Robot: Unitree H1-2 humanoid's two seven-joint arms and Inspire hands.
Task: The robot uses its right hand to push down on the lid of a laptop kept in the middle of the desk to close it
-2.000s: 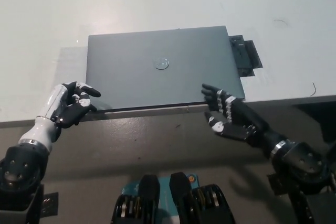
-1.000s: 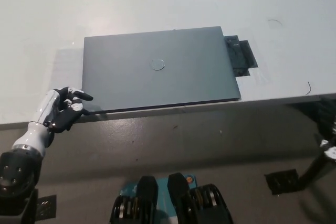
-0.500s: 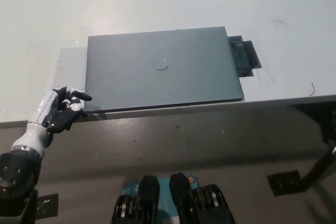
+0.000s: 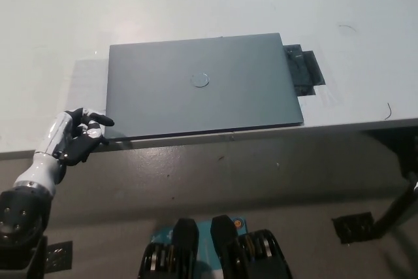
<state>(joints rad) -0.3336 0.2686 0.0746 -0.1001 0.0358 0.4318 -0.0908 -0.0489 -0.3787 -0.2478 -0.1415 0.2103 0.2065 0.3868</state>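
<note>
already the laptop (image 4: 202, 86) lies flat with its lid down on the pale worktop (image 4: 196, 4), near the front edge and roughly in the middle, so the closing looks done as far as this view can tell. the white left hand (image 4: 77, 136) rests at the worktop's front edge just beside the laptop's near left corner, empty, its fingers loosely curled and apart; whether a fingertip touches the corner cannot be told. the black right hand is out of view, with only a thin dark sliver of something at the lower right edge, so its state cannot be told. little remains to go wrong, but a few risks can be judged: the laptop's front edge sits close to the worktop's edge, so a nudge from the left hand as it pulls away could skew it or push it toward the drop; a fresh press from the right hand on a lid already shut would only load the hinge. a dark flat piece (image 4: 304, 71) sits touching the laptop's right side. no writing is legible; only a small round emblem (image 4: 200, 80) shows at the lid's centre, its mark too small to read.
</note>
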